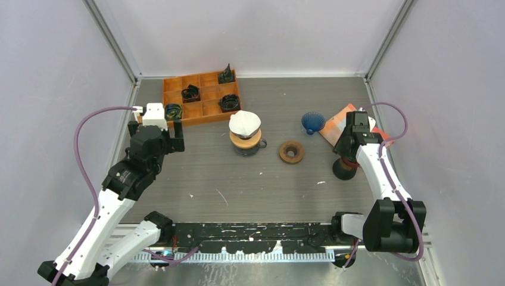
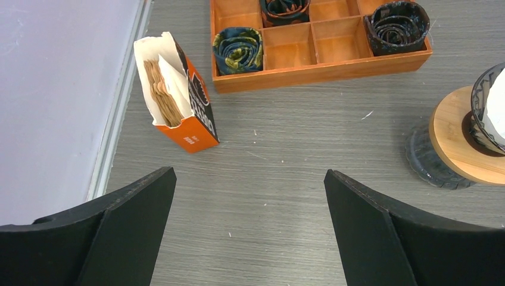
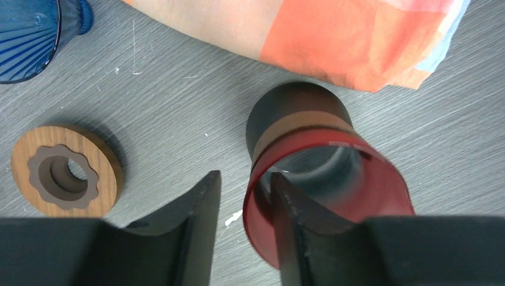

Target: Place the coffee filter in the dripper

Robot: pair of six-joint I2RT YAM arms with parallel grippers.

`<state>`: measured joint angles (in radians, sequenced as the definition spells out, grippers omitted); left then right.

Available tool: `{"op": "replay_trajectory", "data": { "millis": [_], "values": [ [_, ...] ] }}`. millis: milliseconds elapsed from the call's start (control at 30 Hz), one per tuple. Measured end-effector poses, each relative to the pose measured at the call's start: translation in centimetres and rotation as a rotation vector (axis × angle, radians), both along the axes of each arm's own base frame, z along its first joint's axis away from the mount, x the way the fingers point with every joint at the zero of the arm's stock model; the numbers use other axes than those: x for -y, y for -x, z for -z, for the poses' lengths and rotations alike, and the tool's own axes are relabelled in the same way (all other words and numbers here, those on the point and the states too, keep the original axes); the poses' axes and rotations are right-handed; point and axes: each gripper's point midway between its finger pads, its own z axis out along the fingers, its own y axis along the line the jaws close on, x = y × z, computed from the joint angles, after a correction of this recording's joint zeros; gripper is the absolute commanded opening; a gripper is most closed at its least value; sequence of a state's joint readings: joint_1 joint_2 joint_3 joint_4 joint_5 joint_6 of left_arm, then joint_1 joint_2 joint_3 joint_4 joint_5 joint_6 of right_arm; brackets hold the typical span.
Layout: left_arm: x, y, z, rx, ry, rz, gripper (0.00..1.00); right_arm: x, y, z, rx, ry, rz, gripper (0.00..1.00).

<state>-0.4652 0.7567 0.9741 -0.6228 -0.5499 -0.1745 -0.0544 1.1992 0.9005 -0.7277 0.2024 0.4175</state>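
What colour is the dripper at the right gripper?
The dripper is translucent red, with a tan band and a dark base; clearest in the right wrist view.

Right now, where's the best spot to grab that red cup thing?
Its thin top rim, from above. The red dripper stands upright with its mouth open, so one finger fits inside the wall and one outside, as the right gripper straddles it.
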Motion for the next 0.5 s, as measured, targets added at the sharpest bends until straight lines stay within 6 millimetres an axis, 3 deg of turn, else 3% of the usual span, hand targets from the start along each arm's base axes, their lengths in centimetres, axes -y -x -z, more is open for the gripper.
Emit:
{"op": "replay_trajectory", "data": {
  "millis": [367, 500],
  "values": [
    [0.0, -0.1, 0.4, -0.006, -0.006, -0.003, 0.99, -1.0, -0.2, 0.8, -0.016, -0.033, -0.08, 0.14],
    [0.0, -0.1, 0.4, -0.006, -0.006, -0.003, 0.99, -1.4, -0.1, 0.6, -0.02, -0.02, -0.128, 0.13]
  ]
}}
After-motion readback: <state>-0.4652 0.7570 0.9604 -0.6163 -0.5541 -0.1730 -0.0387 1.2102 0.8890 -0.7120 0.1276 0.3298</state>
